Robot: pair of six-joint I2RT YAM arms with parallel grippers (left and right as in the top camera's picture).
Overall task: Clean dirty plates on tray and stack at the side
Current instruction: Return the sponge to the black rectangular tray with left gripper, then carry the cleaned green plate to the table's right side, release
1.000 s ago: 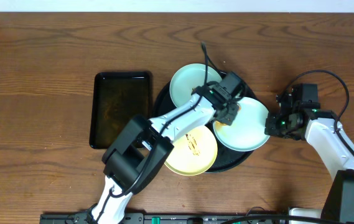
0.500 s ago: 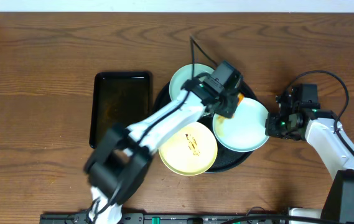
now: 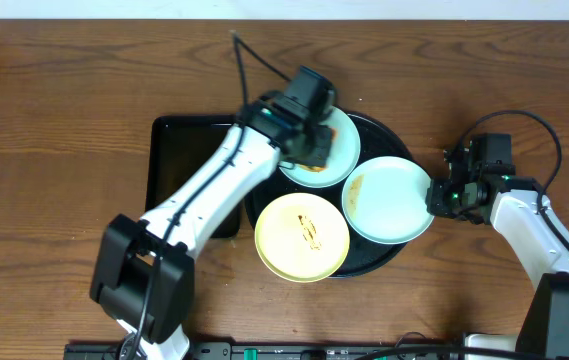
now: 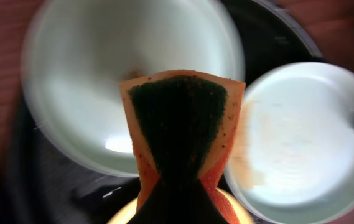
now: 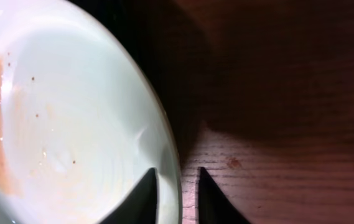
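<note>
Left gripper [image 3: 311, 150] is pinching the sponge [image 4: 180, 118] tight above the rear mint plate [image 3: 338, 150]. Right gripper [image 5: 177, 173] is standing slightly parted astride the right mint plate [image 5: 71, 112] at its rim. Both plates and the yellow plate [image 3: 302, 236] are resting on the tray [image 3: 388, 136].

Seen from overhead, a brown wood-grain table [image 3: 54, 100] carries a rectangular black tray [image 3: 179, 160] left of centre, its glossy floor perhaps smeared, perhaps only reflecting; I cannot tell. Close up, an orange sponge [image 4: 180, 118] shows me its dark green scouring face.
</note>
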